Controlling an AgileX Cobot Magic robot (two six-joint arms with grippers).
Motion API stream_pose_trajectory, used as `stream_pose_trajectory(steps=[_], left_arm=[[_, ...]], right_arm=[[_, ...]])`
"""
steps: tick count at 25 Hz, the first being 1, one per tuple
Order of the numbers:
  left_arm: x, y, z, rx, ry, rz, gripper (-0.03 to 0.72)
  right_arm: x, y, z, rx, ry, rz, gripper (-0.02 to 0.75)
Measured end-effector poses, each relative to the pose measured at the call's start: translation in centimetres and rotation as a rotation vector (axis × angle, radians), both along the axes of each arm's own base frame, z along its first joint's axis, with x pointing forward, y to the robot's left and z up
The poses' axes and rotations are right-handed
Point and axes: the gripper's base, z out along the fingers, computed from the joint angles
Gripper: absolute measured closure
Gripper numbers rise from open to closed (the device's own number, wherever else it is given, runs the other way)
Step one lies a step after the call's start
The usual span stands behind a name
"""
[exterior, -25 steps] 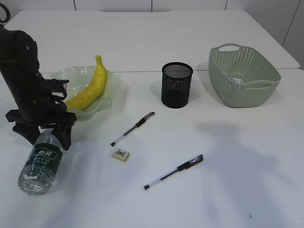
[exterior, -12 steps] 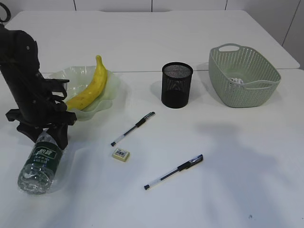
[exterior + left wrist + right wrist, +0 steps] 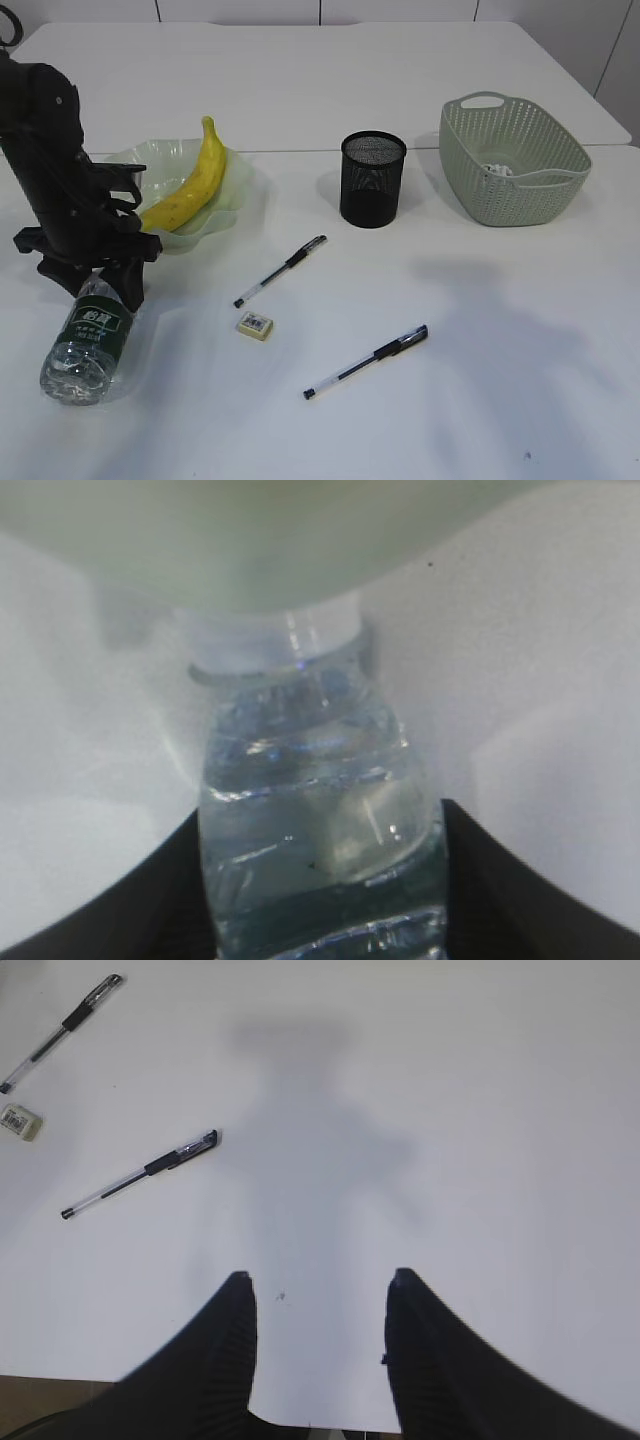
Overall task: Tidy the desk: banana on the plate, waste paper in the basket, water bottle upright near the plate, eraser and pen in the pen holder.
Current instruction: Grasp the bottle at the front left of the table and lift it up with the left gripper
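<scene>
The white tabletop (image 3: pixel 330 70) stretches back to a pale panelled wall. Compared with a second ago, the left end effector (image 3: pixel 92 283) has drawn in around the neck end of the clear plastic water bottle with the green label (image 3: pixel 88 338), and the bottle has shifted a little. It is still on its side at the front left, cap end towards the frilled pale green plate (image 3: pixel 240 185), base towards the near edge. In the left wrist view the black fingers (image 3: pixel 520 880) press against both flanks of the bottle's shoulder, pinching it, with water pooled inside and the cap close against the plate's rim.

The yellow banana (image 3: pixel 190 185) lies across the plate. Beside it stands the black mesh pen holder (image 3: pixel 372 180), and further right the pale green woven basket (image 3: pixel 512 160) with a white scrap of paper (image 3: pixel 498 170) inside. One black-capped clear pen (image 3: pixel 281 271) lies near the plate, the small cream eraser (image 3: pixel 255 326) just below it, and a second such pen (image 3: pixel 366 362) nearer the front. The right end effector (image 3: pixel 318 1310) hangs spread over bare tabletop, holding nothing.
</scene>
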Motion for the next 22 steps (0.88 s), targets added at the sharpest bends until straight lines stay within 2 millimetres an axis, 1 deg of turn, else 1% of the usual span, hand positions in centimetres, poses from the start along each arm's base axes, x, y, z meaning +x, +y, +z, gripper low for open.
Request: stream_pose_trajectory(steps=[17,22], left_arm=[[-0.08,0.03,0.04,0.003,0.011,-0.001,0.288],[-0.35,0.11,0.09,0.013,0.042,-0.007,0.288]], right_arm=[[0.0,0.06,0.01,0.007,0.0,0.001,0.419],[0.0,0.06,0.01,0.007,0.0,0.001,0.42]])
